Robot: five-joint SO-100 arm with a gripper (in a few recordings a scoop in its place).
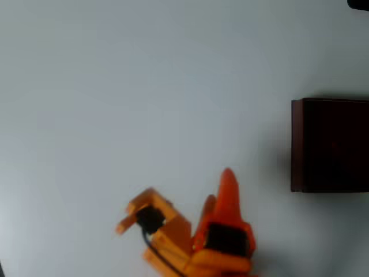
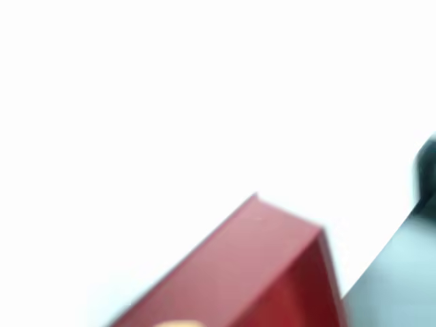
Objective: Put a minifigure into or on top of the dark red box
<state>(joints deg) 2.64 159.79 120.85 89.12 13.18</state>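
The dark red box (image 1: 330, 144) sits at the right edge of the overhead view, open side up, with a nearly black inside. In the wrist view the box (image 2: 259, 266) is a blurred red slab low in the picture, tilted. My orange gripper (image 1: 226, 178) is at the bottom centre of the overhead view. It points up the picture, left of the box and well apart from it. Its fingers show as two reddish tips, part open, and I cannot make out anything held. The minifigure is hidden or out of view.
The pale table (image 1: 144, 86) stretches wide to the left and above the arm. The orange arm body (image 1: 167, 231) takes up the bottom middle. A dark object (image 1: 358, 3) pokes in at the top right corner.
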